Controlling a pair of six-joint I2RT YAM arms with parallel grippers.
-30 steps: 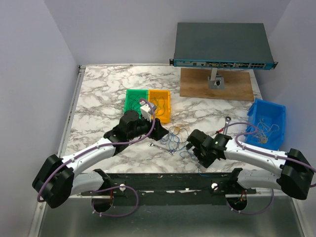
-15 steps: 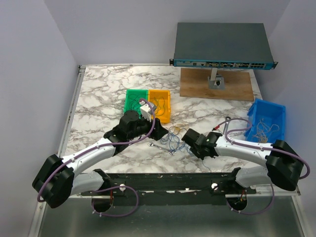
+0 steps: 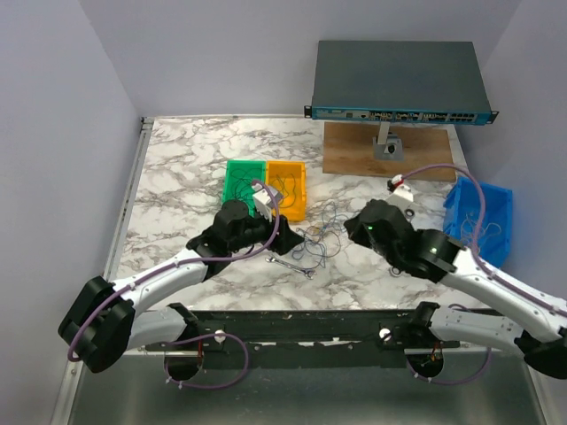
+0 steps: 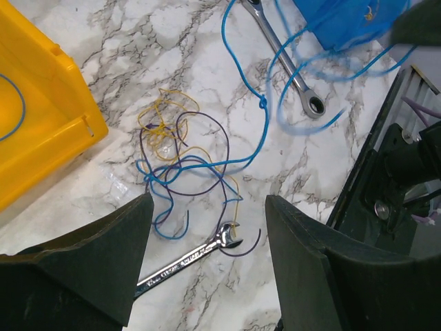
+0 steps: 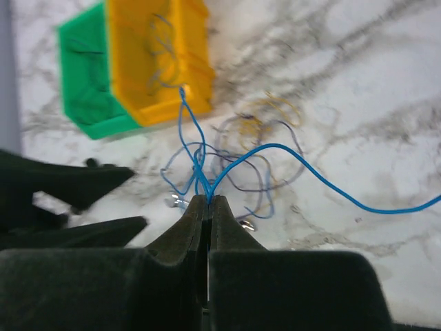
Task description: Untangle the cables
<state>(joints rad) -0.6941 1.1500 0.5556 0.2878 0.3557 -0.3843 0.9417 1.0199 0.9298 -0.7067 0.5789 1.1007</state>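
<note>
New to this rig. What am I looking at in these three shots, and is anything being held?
It is a robot with a left arm and a right arm, bolted at the near edge of a marble table. Each arm ends in a two-finger gripper. The wide picture comes from a fixed camera above and behind the arms. The other two come from cameras on the wrists, so each shows its own fingers.

On the table lie a tangle of thin wires, a wrench, a ratchet wrench, a green bin, an orange bin and a blue bin. A network switch sits on a wooden stand at the back.

The right gripper is shut on a blue wire that runs back into the tangle. The left gripper is open above the tangle and holds nothing.
</note>
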